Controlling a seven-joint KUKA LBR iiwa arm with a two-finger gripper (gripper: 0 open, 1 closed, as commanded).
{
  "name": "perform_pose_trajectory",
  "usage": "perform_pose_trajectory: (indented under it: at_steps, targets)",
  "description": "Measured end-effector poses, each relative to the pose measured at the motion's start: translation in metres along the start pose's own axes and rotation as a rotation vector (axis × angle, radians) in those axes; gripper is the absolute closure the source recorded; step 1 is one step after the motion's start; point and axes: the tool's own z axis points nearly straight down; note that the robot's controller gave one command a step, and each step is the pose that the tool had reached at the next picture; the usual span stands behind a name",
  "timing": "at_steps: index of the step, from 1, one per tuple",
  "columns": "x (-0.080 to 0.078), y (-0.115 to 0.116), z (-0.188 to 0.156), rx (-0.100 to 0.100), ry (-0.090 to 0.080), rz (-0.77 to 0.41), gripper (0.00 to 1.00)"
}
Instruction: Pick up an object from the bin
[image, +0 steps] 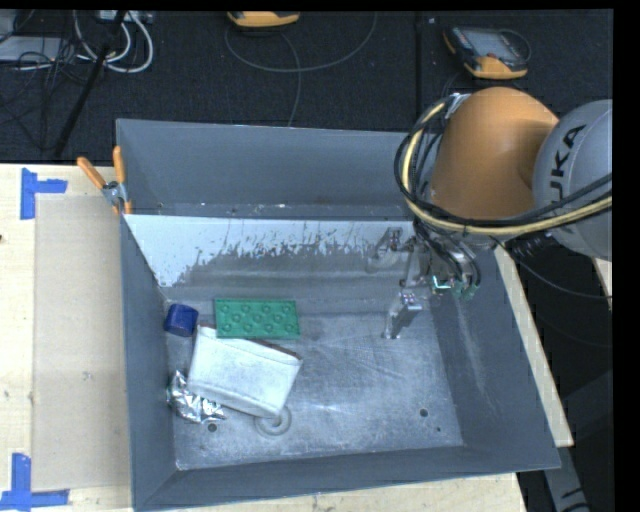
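Your tool (400, 318) hangs right of centre over bare bin (380, 400) floor; open or closed, you cannot tell. Nearest, left of centre, lies the green brick (257, 318): likely light, stiff, slick. Take its long edges.

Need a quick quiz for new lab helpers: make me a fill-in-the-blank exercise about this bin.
1. The flat studded brick is coloured ____.
2. The small cap just beside the brick is ____.
3. The white pouch and the crumpled foil lie in the view's ____ half of the bin.
4. The claw hangs over bare floor, to the view's ____ of the brick.

Missing words: green; blue; left; right.
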Motion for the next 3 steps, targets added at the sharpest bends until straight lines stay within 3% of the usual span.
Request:
perform_pose_trajectory:
  at_steps: [1, 2, 3]
  targets:
    - [0.008, 0.111, 0.132, -0.001, -0.019, -0.048, 0.0]
    - [-0.014, 0.181, 0.121, 0.004, 0.001, 0.014, 0.0]
    - [-0.013, 0.217, 0.119, 0.01, -0.005, 0.088, 0.0]
